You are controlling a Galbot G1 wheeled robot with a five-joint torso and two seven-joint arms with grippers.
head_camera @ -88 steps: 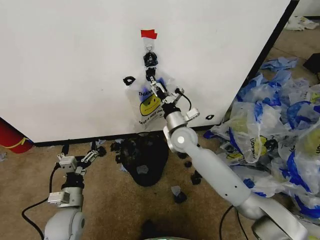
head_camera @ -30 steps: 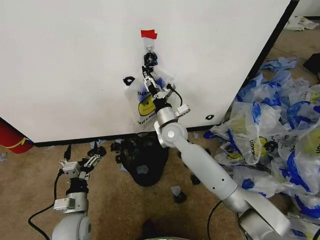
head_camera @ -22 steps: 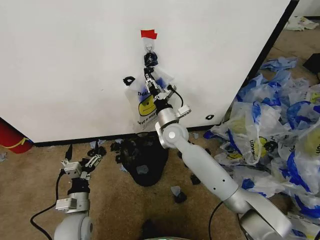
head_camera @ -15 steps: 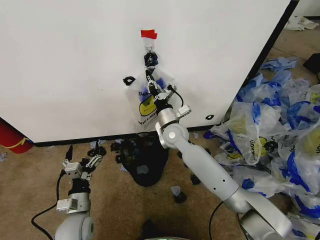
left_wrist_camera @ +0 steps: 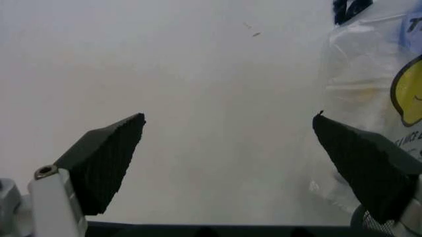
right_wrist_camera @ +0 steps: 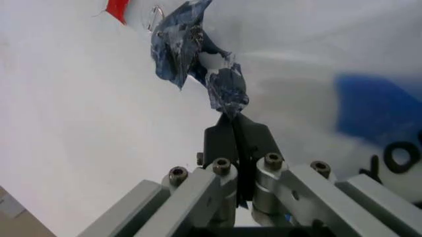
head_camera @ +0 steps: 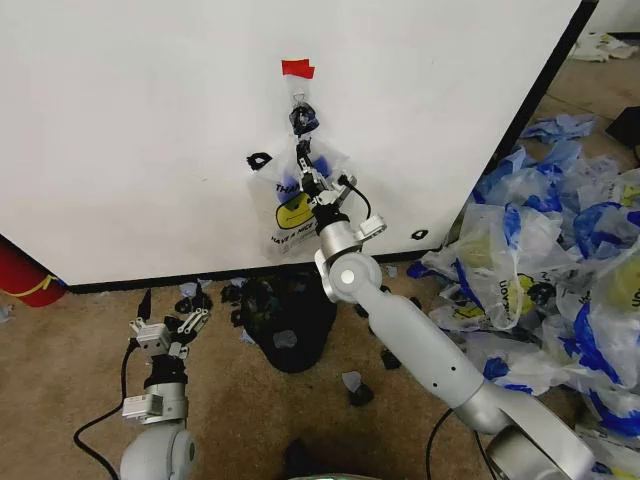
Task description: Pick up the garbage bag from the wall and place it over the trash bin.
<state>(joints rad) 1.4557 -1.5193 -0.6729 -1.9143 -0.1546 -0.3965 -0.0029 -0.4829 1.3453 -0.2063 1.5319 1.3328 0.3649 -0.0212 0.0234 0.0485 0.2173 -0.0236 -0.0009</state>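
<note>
- Head view: thin translucent white plastic garbage bag (head_camera: 290, 205) with a yellow smiley face hangs by its blue handles from the metal hook (head_camera: 297, 93) under the red tape strip (head_camera: 297, 68) on the plain white wall (head_camera: 140, 130).
- Lettering reads partly "THA" and "HAVE A NICE"; the arm hides the rest.
- Right gripper (head_camera: 305, 168) (right_wrist_camera: 236, 140) has its fingers pinched closed on the bag's blue handle.
- Left gripper (head_camera: 172, 326) (left_wrist_camera: 231, 163) is held lower than the right one with fingers spread wide, holding nothing.
- Small round black trash bin (head_camera: 290, 320) stands at the wall's bottom edge.

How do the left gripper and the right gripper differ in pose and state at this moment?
The left gripper is held lower, well above the brown carpet, fingers spread and empty. The right gripper reaches up to the white wall panel, fingers shut on the blue handle of the translucent smiley-face garbage bag. Both point toward that wall.
</note>
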